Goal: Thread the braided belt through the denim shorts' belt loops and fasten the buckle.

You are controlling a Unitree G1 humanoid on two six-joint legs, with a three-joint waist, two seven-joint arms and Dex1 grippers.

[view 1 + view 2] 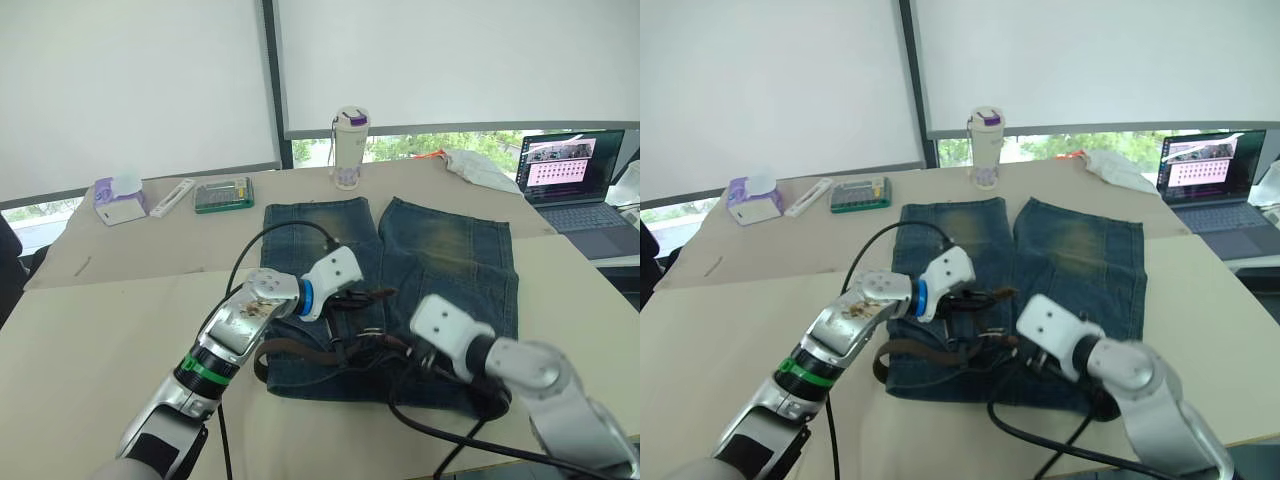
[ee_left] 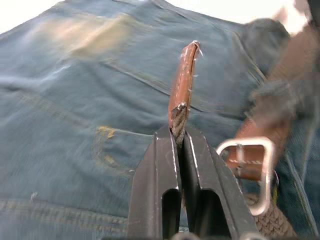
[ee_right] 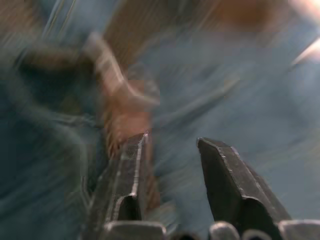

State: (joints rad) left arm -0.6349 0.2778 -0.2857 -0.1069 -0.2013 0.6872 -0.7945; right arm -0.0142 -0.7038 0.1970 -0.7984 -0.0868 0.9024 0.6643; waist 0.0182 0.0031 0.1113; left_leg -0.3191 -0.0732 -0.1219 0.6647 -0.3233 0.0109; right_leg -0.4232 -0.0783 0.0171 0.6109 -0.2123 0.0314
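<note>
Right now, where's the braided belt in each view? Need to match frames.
Left eye: braided belt lies along the near waistband of the denim shorts.
Right eye: same spot, closer to picture centre.
Left wrist: its leather tip is pinched in the left tool and sticks out past the fingers.
Right wrist: a brown blur ahead of the open right tool, likely the belt.
Shared landmark: the shorts' blue denim.
</note>
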